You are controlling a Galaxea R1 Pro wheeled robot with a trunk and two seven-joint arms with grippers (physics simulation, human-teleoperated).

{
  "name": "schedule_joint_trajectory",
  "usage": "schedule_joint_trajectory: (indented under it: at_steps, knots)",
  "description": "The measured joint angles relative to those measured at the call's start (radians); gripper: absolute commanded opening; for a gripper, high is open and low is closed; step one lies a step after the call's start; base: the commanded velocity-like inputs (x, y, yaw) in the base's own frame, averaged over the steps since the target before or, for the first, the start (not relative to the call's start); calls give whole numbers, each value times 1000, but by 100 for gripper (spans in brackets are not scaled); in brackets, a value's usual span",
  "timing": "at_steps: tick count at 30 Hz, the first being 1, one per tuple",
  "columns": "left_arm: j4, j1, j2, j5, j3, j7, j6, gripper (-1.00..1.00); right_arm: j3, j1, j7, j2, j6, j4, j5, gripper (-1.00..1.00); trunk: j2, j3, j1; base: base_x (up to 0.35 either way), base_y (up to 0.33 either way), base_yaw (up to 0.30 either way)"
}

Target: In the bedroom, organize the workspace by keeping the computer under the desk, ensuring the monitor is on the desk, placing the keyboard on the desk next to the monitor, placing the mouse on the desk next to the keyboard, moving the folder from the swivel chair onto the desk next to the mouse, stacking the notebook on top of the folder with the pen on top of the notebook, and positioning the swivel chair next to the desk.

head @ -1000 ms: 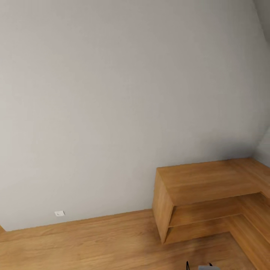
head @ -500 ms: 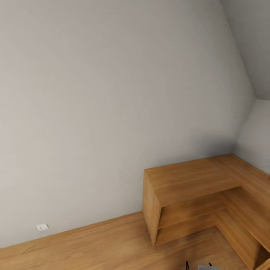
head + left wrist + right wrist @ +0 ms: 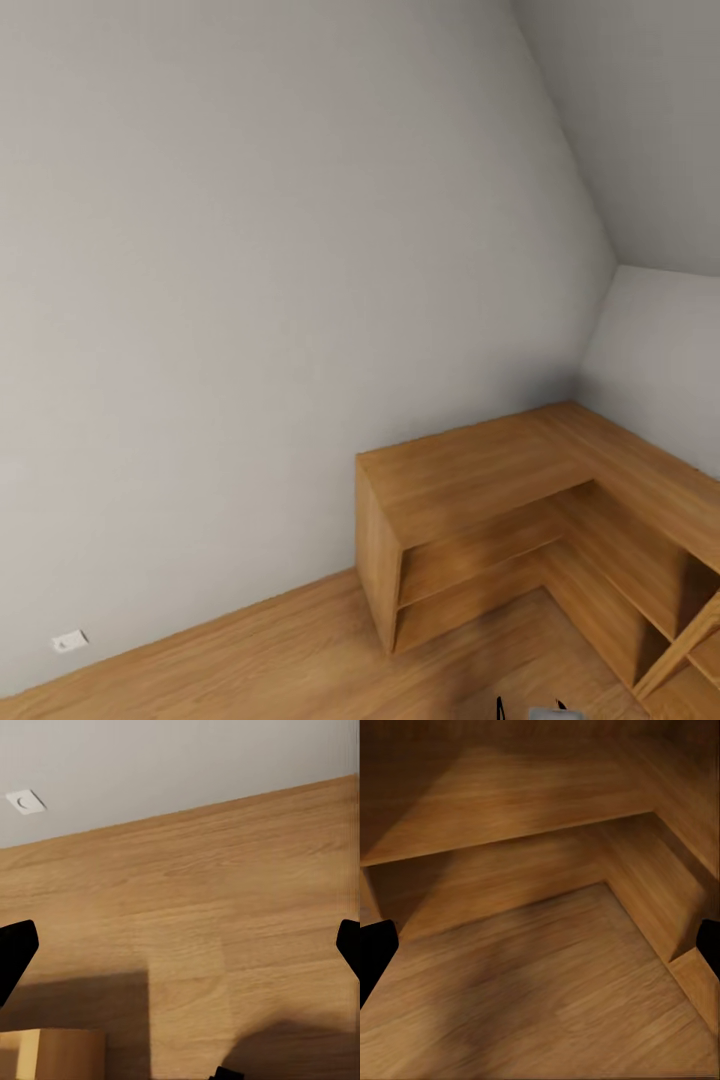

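From the head camera I am looking into a corner of the room. At far left, low on the plain pale grey wall (image 3: 250,300), sits a small white wall socket (image 3: 69,641), just above the line where the wall meets the light wooden plank floor (image 3: 250,670). Further right stands an L-shaped wooden desk unit with open shelves (image 3: 470,470), its one run set along the grey wall and its other run turning along the adjoining wall at the right. Its top is bare wood, and I see two open shelf levels beneath the top. At the bottom edge, right of centre, a small grey and black piece of my own robot body (image 3: 545,712) pokes into view.

On the left wrist camera, the left gripper (image 3: 180,949) is spread wide, its black fingertips (image 3: 15,952) at opposite edges with nothing between them. Past them I see floor planks, the grey wall and the same white socket (image 3: 26,801), plus a corner of a pale wooden block (image 3: 52,1054) near the edge.

On the right wrist camera, the right gripper (image 3: 540,949) is likewise spread wide and holds nothing. It looks at the inner corner of the wooden desk, with the shelf boards and the floor in shadow.

None of the items I have to sort is anywhere on my screens, apart from the desk.
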Motion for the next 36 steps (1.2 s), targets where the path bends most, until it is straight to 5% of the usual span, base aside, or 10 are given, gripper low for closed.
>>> schedule_joint_trajectory:
  at_steps: [24, 36]
  knots:
    - [0, 0, 0, 0, 0, 1, -1, 100, 0, 0, 0, 0, 0, -1, -1, 100, 0, 24, 0, 0, 0, -227]
    - [0, 0, 0, 0, 1, 1, 0, 100, 1, 0, 0, 0, 0, -1, 0, 100, -1, 34, 0, 180, 0, -227]
